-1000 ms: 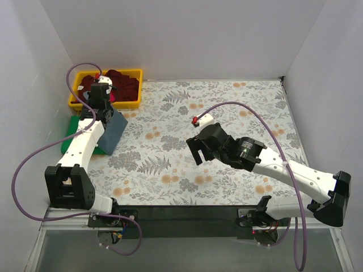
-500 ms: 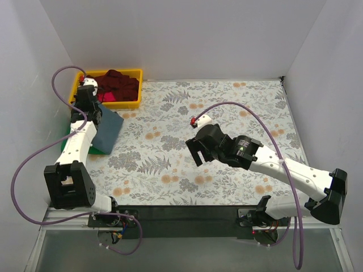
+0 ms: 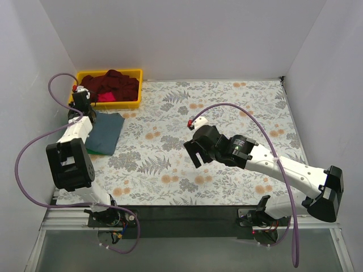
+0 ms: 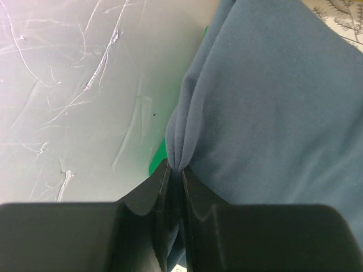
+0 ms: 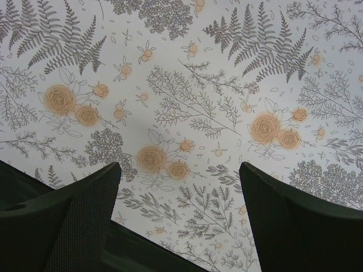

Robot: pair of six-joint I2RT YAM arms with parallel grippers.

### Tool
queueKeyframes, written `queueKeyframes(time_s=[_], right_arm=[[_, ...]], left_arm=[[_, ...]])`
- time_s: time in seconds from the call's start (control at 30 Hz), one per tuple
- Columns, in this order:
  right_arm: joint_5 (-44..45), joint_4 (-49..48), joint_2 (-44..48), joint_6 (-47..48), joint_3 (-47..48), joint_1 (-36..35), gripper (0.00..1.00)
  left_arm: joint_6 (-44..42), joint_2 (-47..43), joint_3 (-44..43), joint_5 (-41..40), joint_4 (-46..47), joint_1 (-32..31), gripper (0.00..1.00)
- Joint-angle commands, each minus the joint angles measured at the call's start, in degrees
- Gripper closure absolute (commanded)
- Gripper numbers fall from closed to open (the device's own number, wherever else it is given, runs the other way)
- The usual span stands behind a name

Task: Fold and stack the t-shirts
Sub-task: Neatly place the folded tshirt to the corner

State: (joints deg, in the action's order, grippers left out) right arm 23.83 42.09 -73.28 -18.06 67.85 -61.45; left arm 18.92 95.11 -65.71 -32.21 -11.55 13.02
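Note:
A folded slate-blue t-shirt (image 3: 106,131) lies at the table's left edge, over a green t-shirt (image 3: 69,128) of which only a sliver shows. My left gripper (image 3: 81,111) is shut on the blue shirt's far-left edge; in the left wrist view the cloth (image 4: 272,96) bunches into a pinch between the fingertips (image 4: 163,175), with green cloth (image 4: 157,160) peeking below. Dark red t-shirts (image 3: 113,85) and a pink one (image 3: 105,97) fill the yellow bin. My right gripper (image 3: 197,153) hovers open over the table's middle with nothing between its fingers (image 5: 91,198).
The yellow bin (image 3: 136,103) stands at the back left corner. White walls close in the left, back and right sides. The floral table cloth (image 3: 227,113) covers the table, bare under the right gripper (image 5: 178,170).
My left gripper has swung left and down with the blue shirt's edge, laying the raised flap down flat. The right gripper has barely moved, still open.

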Motion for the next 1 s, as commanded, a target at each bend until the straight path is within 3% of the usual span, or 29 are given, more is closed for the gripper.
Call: queueKeyframes(time_s=[0.0, 0.3, 0.43, 0.47, 0.57, 0.67, 0.73, 0.97], right_arm=[[-0.37, -0.16, -0.55, 0.14, 1.84, 0.19, 0.09], [-0.54, -0.16, -0.82, 0.57, 1.23, 0.19, 0.09], [-0.63, -0.34, -0.73, 0.57, 1.05, 0.28, 0.09], [-0.54, -0.16, -0.82, 0.66, 1.05, 0.19, 0.09], [-0.46, -0.25, -0.64, 0.58, 0.79, 0.19, 0.09], [-0.46, -0.34, -0.64, 0.58, 0.87, 0.19, 0.09], [0.42, -0.25, -0.38, 0.75, 0.79, 0.19, 0.09], [5.34, -0.34, 3.40, -1.00, -2.54, 2.90, 0.07]], left_arm=[[1.73, -1.33, -3.54, -0.31, 1.80, 1.22, 0.92], [5.34, -0.89, -5.21, 1.80, 0.30, 3.68, 0.86], [6.39, -0.19, -5.48, 0.57, 0.04, 4.38, 0.71], [6.74, 0.07, -5.57, 0.39, -0.22, 4.56, 0.60], [8.06, -0.97, -5.48, 0.56, -0.40, 5.09, 0.43], [9.47, -1.68, -6.00, 2.41, -0.66, 5.09, 0.36], [12.45, -2.03, -6.62, 4.34, -2.33, 5.09, 0.34], [27.65, -7.21, -6.53, 26.91, -6.38, 4.74, 0.24]])
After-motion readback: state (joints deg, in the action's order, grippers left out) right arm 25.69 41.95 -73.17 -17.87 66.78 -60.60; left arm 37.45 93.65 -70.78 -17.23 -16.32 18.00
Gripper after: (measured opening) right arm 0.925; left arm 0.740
